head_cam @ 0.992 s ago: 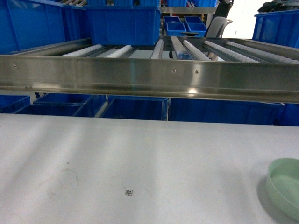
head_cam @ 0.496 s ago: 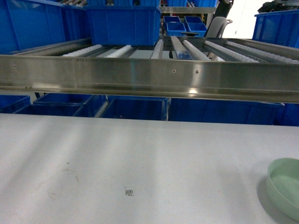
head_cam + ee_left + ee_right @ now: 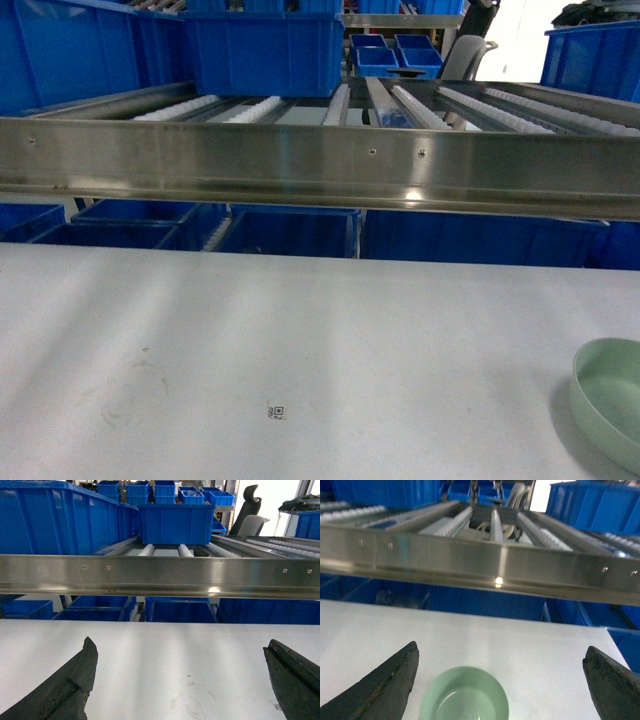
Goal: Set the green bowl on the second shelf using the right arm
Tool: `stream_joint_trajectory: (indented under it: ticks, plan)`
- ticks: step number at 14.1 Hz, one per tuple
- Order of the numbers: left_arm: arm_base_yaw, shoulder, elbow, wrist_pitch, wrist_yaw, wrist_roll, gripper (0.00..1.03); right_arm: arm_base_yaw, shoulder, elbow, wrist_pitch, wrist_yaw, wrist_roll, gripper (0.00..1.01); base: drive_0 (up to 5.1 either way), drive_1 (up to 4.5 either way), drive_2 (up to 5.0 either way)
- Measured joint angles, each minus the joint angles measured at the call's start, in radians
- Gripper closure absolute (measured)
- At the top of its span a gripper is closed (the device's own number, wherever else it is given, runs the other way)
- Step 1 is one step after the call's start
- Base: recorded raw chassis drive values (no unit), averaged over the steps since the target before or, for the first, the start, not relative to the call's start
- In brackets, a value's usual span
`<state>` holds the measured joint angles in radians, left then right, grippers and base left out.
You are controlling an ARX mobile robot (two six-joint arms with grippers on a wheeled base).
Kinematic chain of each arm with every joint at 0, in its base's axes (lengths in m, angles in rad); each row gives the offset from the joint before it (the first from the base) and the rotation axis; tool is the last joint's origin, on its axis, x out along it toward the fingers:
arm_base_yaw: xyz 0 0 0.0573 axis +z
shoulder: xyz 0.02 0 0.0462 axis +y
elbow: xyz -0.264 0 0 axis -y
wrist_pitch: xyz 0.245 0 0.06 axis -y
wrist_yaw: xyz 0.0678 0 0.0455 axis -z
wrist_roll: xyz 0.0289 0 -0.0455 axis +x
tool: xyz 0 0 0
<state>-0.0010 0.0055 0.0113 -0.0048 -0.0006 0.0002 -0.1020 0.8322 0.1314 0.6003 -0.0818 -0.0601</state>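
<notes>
The green bowl (image 3: 612, 400) sits upright and empty on the white table at the lower right of the head view. In the right wrist view the green bowl (image 3: 464, 696) lies below and between the wide-apart fingers of my open right gripper (image 3: 501, 652), nearer the left finger and untouched. The second shelf (image 3: 320, 160) is the steel rack level with a brushed front rail and white roller tracks, just beyond the table; the second shelf (image 3: 485, 557) also crosses the top of the right wrist view. My left gripper (image 3: 180, 647) is open over bare table. Neither gripper shows in the head view.
A large blue bin (image 3: 265, 50) stands on the shelf rollers at the back left. More blue bins (image 3: 290, 232) sit under the shelf behind the white table (image 3: 300, 340). The table's right edge (image 3: 615, 647) is close to the bowl. A small printed marker (image 3: 277, 412) lies on the table.
</notes>
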Motion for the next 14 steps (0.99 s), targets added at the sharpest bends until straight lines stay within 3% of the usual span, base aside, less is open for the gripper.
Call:
stream_joint_trajectory:
  ticks: [1,3,7,14]
  plan:
    - [0.0,0.0,0.0,0.0,0.0,0.0,0.05,-0.011,0.117,0.058,-0.022,-0.034,-0.039,0.03,0.0,0.0,0.0]
    - [0.0,0.0,0.0,0.0,0.0,0.0,0.05,-0.027,0.281,0.124,-0.042,-0.07,-0.082,0.03,0.0,0.0,0.0]
    - [0.0,0.0,0.0,0.0,0.0,0.0,0.05,-0.037,0.533,0.259,-0.098,-0.1,-0.169,0.03,0.0,0.0,0.0]
    - [0.0,0.0,0.0,0.0,0.0,0.0,0.05,-0.082,0.808,0.425,-0.183,-0.129,-0.251,0.03,0.0,0.0,0.0]
